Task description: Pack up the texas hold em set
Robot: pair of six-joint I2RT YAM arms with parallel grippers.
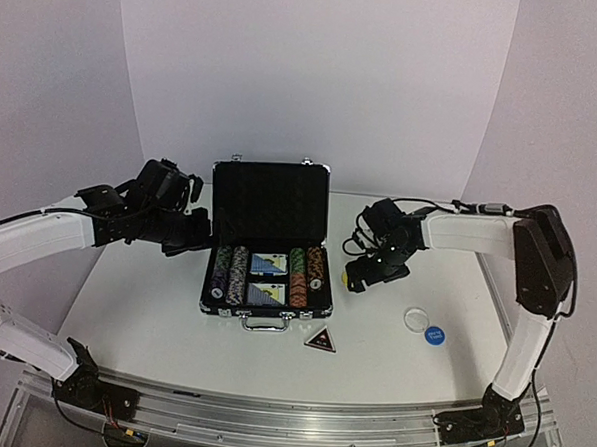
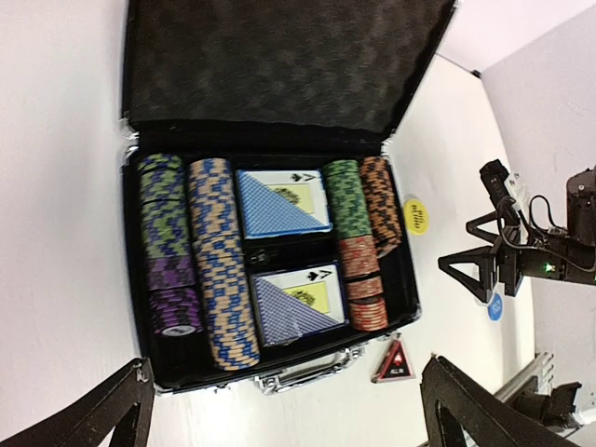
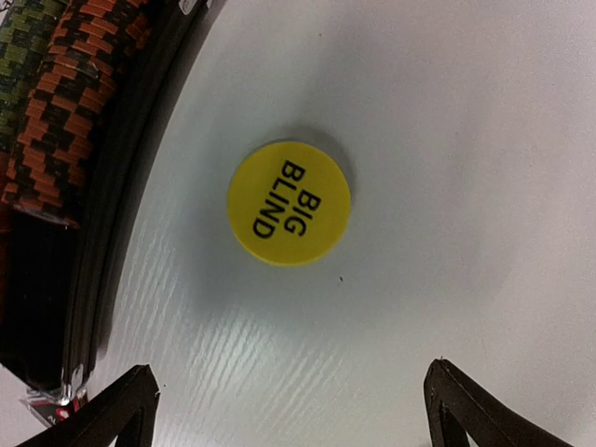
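The black silver-edged briefcase [image 1: 270, 200] lies open at the table's middle with its lid up. It holds rows of striped poker chips [image 1: 298, 274] and two blue card decks [image 1: 267, 279]. My left gripper [image 1: 190, 230] is open and empty, left of the case and above it. In its wrist view [image 2: 289, 363] I see the chips [image 2: 219, 261] and decks [image 2: 282, 200]. My right gripper [image 1: 368, 274] is open over the yellow "BIG BLIND" disc [image 3: 290, 202], which lies on the table just right of the case. The dark triangular marker [image 1: 320, 340] lies in front of the case.
A clear disc [image 1: 415, 317] and a blue disc [image 1: 434, 336] lie on the table at the front right. The case's handle [image 1: 264, 323] faces the near edge. White walls stand behind and at both sides.
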